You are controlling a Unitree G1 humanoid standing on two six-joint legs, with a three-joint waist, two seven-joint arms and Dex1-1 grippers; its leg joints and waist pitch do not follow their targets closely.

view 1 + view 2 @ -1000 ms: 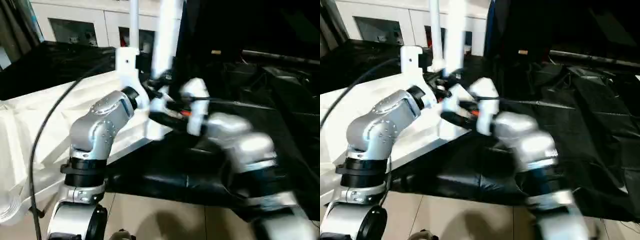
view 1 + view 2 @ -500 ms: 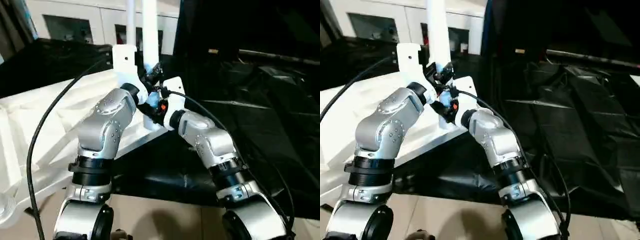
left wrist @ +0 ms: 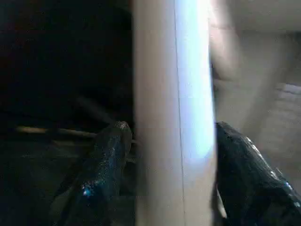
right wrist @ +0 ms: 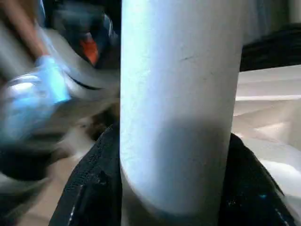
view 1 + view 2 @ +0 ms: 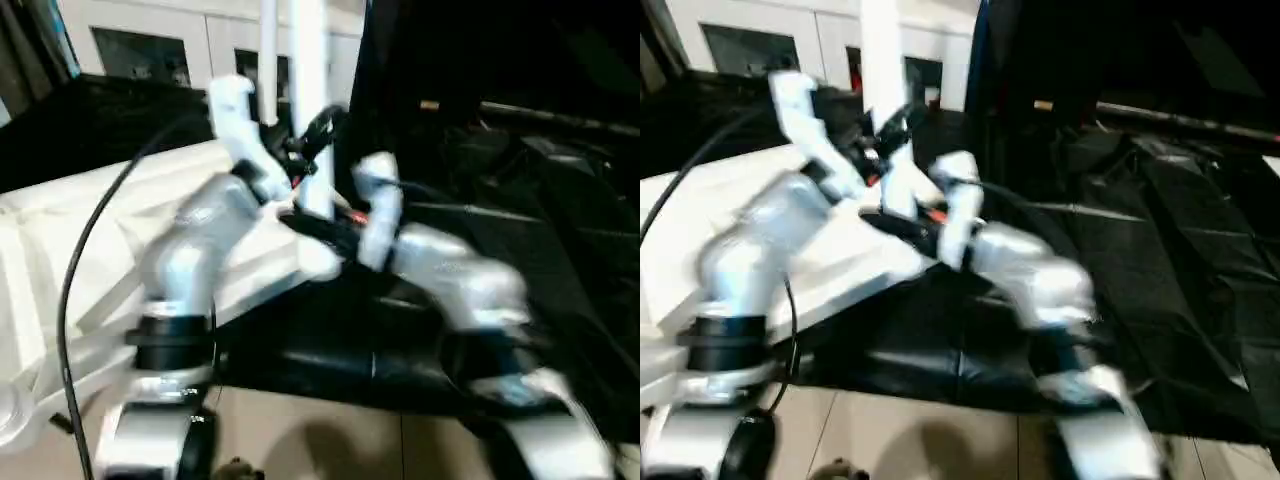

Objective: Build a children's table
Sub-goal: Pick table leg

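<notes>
At the near corner of the upturned tabletop (image 5: pixel 90 230), a white leg (image 5: pixel 308 110) stood upright, long axis vertical. The left gripper (image 3: pixel 171 155) straddled it, one finger touching, the other just off. Lower down, the right gripper (image 4: pixel 176 188) was clamped around that leg.

Standing upright at the tabletop's (image 5: pixel 90 250) near corner, the leg (image 5: pixel 310 110) blocking passage between both grippers, left gripper (image 3: pixel 164 155) and right gripper (image 4: pixel 174 188) each straddling it. Crowding just behind, a second leg (image 5: pixel 268 50). Lying open to the right, black sheeting (image 5: pixel 540 200).
</notes>
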